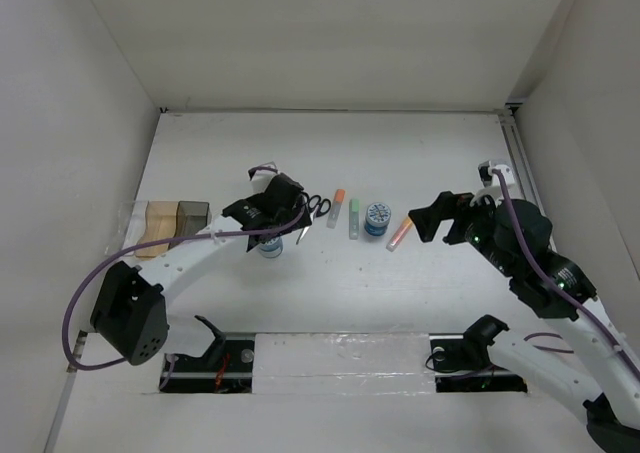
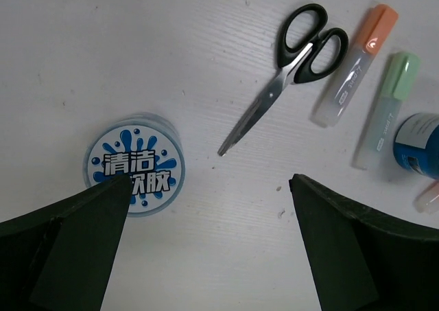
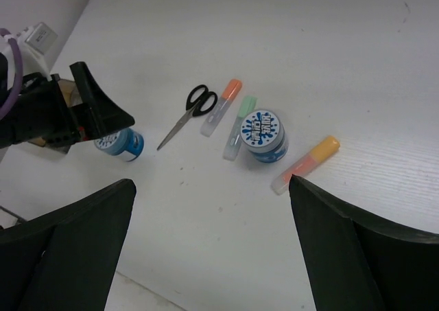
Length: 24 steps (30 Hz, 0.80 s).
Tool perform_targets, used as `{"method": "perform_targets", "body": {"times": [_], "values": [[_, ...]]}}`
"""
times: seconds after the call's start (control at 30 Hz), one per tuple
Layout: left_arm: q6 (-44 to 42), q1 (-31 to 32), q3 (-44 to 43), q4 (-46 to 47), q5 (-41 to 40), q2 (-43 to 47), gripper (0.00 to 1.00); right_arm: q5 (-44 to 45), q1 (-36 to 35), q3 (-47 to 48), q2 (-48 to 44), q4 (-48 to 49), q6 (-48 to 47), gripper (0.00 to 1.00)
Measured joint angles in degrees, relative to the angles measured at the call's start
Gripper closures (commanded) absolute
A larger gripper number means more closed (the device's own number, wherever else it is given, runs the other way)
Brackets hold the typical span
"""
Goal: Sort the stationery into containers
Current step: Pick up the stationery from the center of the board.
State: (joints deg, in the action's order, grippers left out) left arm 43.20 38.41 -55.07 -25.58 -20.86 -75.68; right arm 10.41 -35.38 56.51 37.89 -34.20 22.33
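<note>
My left gripper [image 1: 272, 211] is open and hovers over one blue-and-white jar [image 1: 270, 245]; in the left wrist view the jar [image 2: 134, 168] lies by the left finger, with bare table between the fingertips [image 2: 209, 187]. To its right lie the black-handled scissors [image 1: 318, 206], the orange-capped pen [image 1: 336, 209], the green-capped pen [image 1: 353, 218], the second jar [image 1: 377, 218] and the orange-pink highlighter [image 1: 399, 233]. My right gripper [image 1: 432, 219] is open and empty, just right of the highlighter [image 3: 306, 163]. The clear bin [image 1: 152, 230] and the dark bin [image 1: 192, 214] stand at the left.
White walls close the table at the back and on both sides. The two bins stand close to the left wall. The left arm's purple cable [image 1: 110, 263] loops over the near left of the table.
</note>
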Motion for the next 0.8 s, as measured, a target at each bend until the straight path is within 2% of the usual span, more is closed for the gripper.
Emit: {"method": "perform_targets", "body": {"times": [0.33, 0.8], "values": [[6.36, -0.26, 0.09, -0.42, -3.98, -1.33, 0.00, -1.95, -0.72, -1.18, -3.39, 0.13, -0.02, 0.00], [8.72, -2.58, 2.58, -5.53, -8.46, -0.52, 0.00, -4.70, -0.72, -2.14, -0.55, 1.97, -0.35, 0.00]]}}
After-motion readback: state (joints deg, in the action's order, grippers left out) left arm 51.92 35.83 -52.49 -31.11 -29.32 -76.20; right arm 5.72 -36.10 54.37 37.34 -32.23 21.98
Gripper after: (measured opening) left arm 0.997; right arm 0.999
